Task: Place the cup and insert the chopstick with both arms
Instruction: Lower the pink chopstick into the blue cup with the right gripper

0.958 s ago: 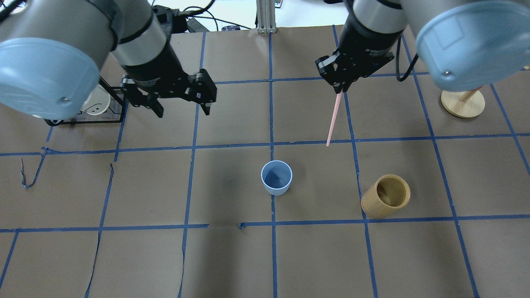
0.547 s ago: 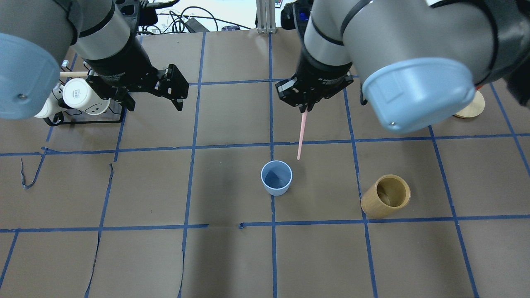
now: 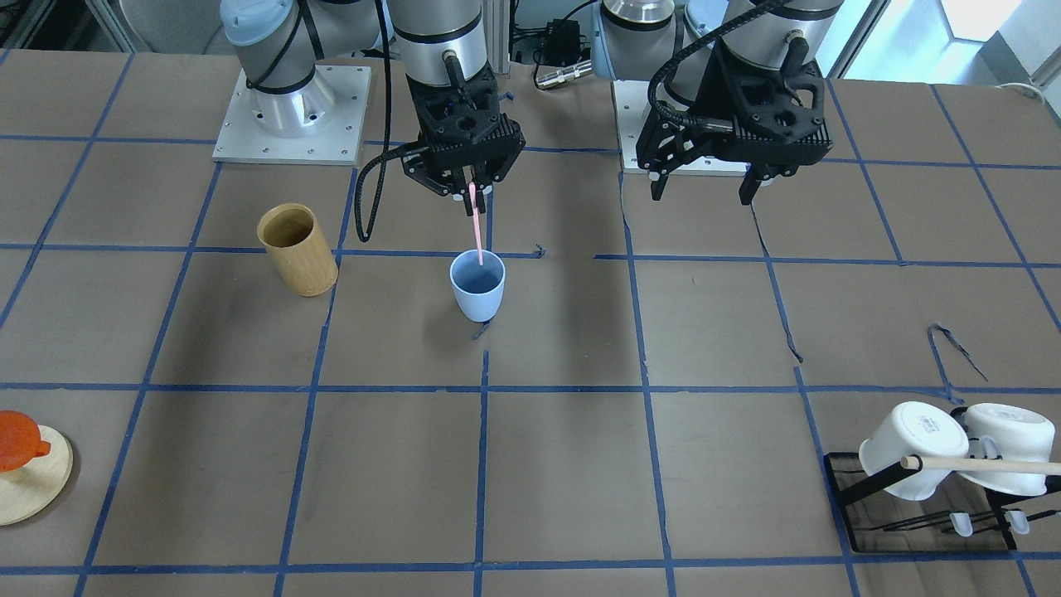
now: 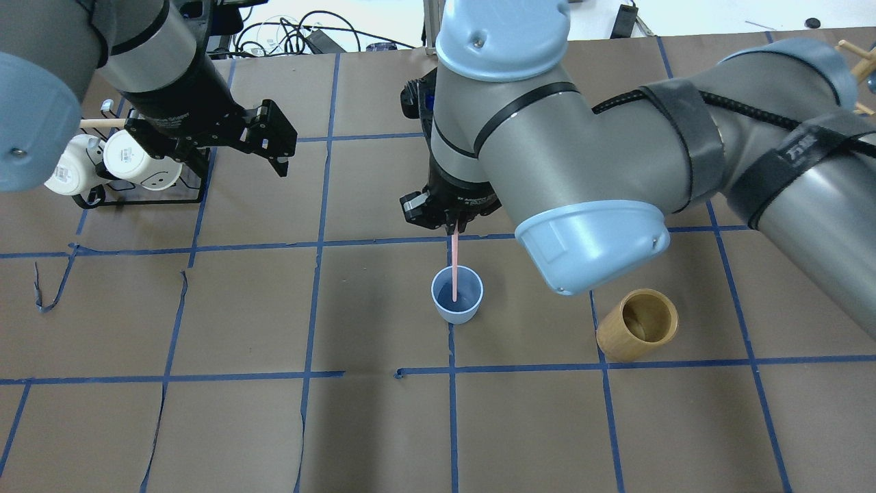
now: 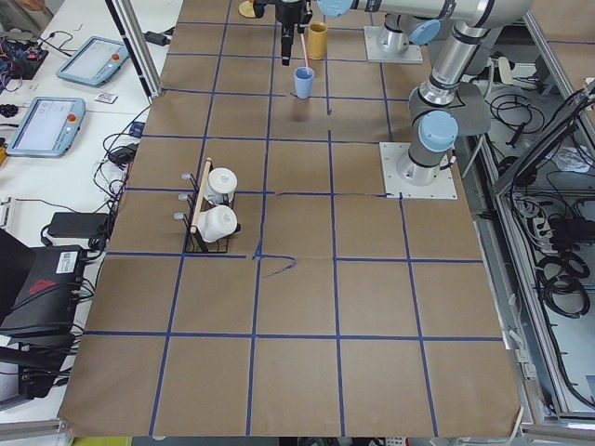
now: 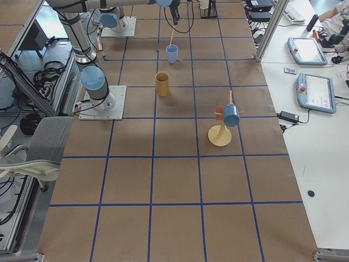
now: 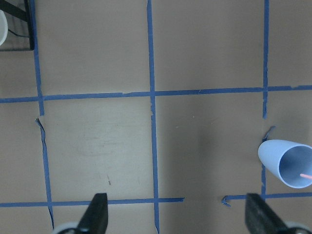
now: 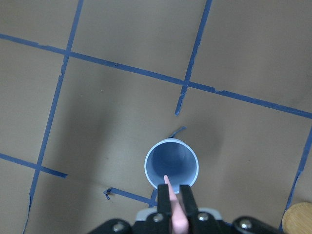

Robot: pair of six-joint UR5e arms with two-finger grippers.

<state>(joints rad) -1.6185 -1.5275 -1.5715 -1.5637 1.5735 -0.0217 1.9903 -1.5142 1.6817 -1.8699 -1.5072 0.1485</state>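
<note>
**Chopstick hanging over the cup, tip at its mouth**

My right gripper (image 3: 472, 189) is pinched on the top end of the chopstick (image 3: 477, 228). The stick's long axis is close to vertical, pointing down from my fingers. The cup (image 3: 477, 286) stands upright and mouth up near the middle of the table (image 3: 580, 497), directly beneath the stick. In my right wrist view the pink tip lies inside the ring of the rim, a little toward the side nearest my fingers rather than dead centre. Whether it is below the rim I cannot tell. I judge the next move to be a straight descent along the stick's own axis, then a release. My left gripper (image 3: 703, 195), spread wide and holding nothing, hangs well apart to the cup's side, so the right is far nearer.
</note>
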